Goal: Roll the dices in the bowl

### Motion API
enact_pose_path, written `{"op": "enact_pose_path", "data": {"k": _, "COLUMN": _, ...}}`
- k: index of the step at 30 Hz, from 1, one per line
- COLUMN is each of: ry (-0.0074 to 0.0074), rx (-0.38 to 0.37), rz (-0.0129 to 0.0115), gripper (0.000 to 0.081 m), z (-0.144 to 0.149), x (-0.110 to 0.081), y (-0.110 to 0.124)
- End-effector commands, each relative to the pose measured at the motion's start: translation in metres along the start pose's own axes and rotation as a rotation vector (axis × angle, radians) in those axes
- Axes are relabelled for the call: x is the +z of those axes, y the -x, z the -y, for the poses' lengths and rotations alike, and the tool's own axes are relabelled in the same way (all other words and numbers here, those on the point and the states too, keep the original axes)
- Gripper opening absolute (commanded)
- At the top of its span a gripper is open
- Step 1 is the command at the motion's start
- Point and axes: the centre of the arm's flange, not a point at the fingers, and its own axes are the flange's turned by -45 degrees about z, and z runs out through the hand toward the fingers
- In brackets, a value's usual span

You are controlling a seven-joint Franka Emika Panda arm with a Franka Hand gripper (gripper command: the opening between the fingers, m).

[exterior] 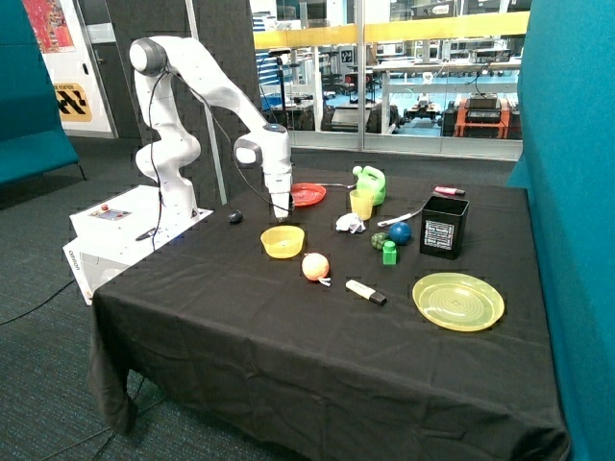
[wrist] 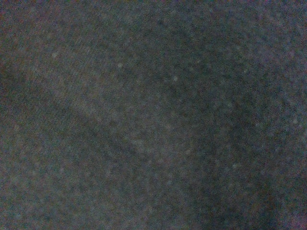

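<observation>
Outside view: even, bright indoor light, strongest through the glazed wall [exterior: 384, 67] behind. The black tablecloth [exterior: 288, 355] absorbs light and shows almost no shadows; slight sheen on the yellow-green plate [exterior: 458, 301]. Objects are reasonably sharp. Wrist view: very dim, grainy, unfocused, showing only dark mottled fabric with one faint diagonal shadow band.

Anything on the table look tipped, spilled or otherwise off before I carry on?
Nothing looks spilled or tipped. The yellow bowl sits upright on the black cloth, with the pincer low just behind it. One oddity: the wrist view shows only dark cloth, and I cannot make out any dice.
</observation>
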Motion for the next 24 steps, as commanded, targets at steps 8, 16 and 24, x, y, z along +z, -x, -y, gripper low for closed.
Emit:
{"op": "enact_pose_path", "data": {"k": 8, "ry": -0.0033, "rx": 0.027, "rz": 0.007, "gripper": 0.0153, "z": -0.0041, "x": 0.0087, "y": 0.0009}}
{"op": "enact_pose_path", "data": {"k": 16, "ry": -0.0033, "rx": 0.033, "rz": 0.007, "gripper": 0.0002, "z": -0.0055, "x": 0.008, "y": 0.0005}}
{"op": "enact_pose_path", "data": {"k": 24, "ry": -0.0033, "rx": 0.045, "rz": 0.007, "gripper": 0.0, "z": -0.0091, "x": 0.0042, "y": -0.0029}}
